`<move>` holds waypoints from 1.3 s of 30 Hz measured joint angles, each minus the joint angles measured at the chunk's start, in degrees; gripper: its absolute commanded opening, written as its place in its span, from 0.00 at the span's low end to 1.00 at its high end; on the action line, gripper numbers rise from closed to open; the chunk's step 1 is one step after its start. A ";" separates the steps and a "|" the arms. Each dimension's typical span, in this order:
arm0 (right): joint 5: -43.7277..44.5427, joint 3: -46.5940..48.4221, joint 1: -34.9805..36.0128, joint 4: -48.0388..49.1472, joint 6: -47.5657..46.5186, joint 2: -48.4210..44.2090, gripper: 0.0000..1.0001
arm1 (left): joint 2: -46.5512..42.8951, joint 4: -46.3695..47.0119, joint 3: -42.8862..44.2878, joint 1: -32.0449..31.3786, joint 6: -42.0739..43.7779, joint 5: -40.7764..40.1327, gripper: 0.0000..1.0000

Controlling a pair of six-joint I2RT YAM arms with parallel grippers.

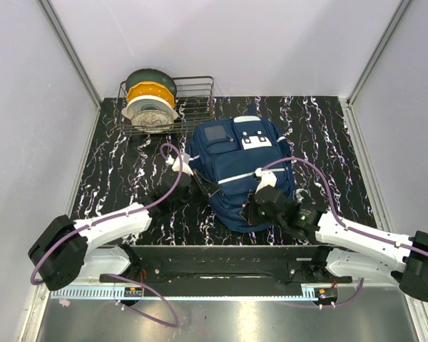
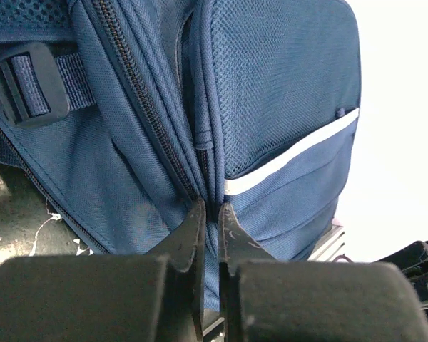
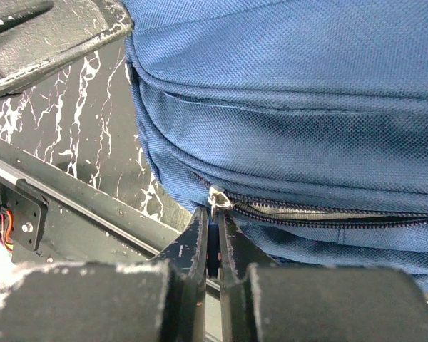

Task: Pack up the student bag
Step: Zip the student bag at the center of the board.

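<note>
1. Top external: the student bag (image 1: pixel 242 171) lies flat in the middle of the desk (image 1: pixel 128 178), reaching toward its near edge. The right arm covers part of the bag's near end.
2. From above, both arms' gripper jaws can be made out.
3. Left wrist: the left gripper (image 2: pixel 209 214) is clenched on a fold of the bag's side seam, beside a closed zip. The background at the right is blown out white.
4. Right wrist: the right gripper (image 3: pixel 215 217) pinches the zip pull (image 3: pixel 217 197). The zip beyond it looks slightly parted. The bag is cut off at the top and right.
5. The desk is black with white veins. A wire basket (image 1: pixel 196 100) at the far-left corner holds plates and bowls.
6. Pale grey walls stand on three sides.
</note>
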 measured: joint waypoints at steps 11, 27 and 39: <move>1.31 0.55 0.00 -1.75 -3.48 -0.37 0.00 | -0.46 -7.15 4.50 4.35 5.33 4.26 0.00; 4.17 1.03 -1.66 -8.61 -4.26 -2.78 0.00 | -7.13 -17.59 8.22 27.23 18.69 15.45 0.59; 2.99 1.03 -1.84 -5.86 -3.58 -0.46 0.00 | -17.20 -16.72 2.03 16.98 13.66 17.97 0.90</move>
